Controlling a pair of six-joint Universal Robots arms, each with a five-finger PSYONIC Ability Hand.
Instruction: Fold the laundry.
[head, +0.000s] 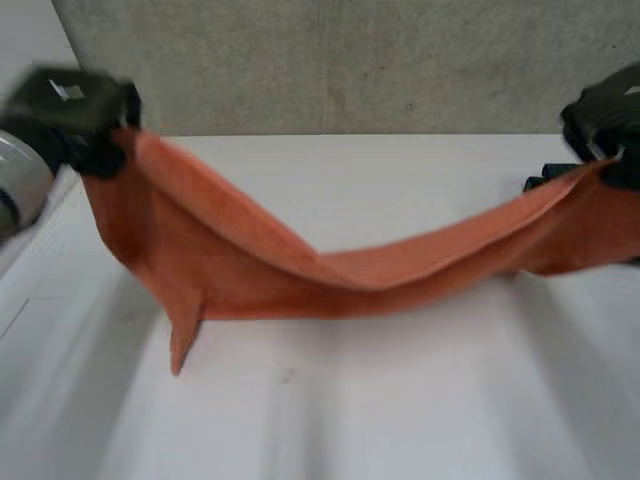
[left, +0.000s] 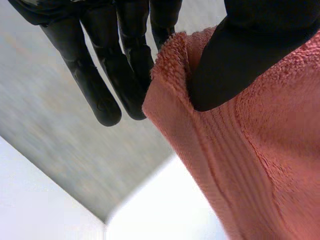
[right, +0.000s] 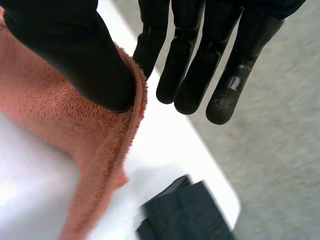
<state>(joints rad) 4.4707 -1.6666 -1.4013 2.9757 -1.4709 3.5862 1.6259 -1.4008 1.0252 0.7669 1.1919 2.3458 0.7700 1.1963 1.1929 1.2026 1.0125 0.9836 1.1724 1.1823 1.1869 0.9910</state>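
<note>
Holding: I see both hands raised above the table (head: 400, 410), with an orange towel (head: 330, 270) strung between them.
Left hand (head: 75, 112): up at the far left of the table, gripping one end of the towel at its top edge.
Left fingers (left: 102, 95): straight and pressed close together. The left thumb (left: 250, 55) clamps the towel's edge against the nearest finger, so I read this as a pinch on the cloth.
Right hand (head: 612, 118): up at the far right, level with the other, gripping the towel's opposite end.
Right fingers (right: 222, 75): straight and side by side. The right thumb (right: 75, 55) presses the towel's rim against the finger beside it, which is also a pinch.
Towel position: it sags in a long curve from hand to hand. The lowest stretch, about the middle, hangs clear of the table. A pointed flap sticks out toward me near the left end, and I cannot tell whether it rests on the table.
Dark cloth (right: 187, 212): it lies on the table near the far right edge, close to the towel's right end. I cannot tell whether the two touch.
Wall (head: 350, 60): grey, just behind the table.
</note>
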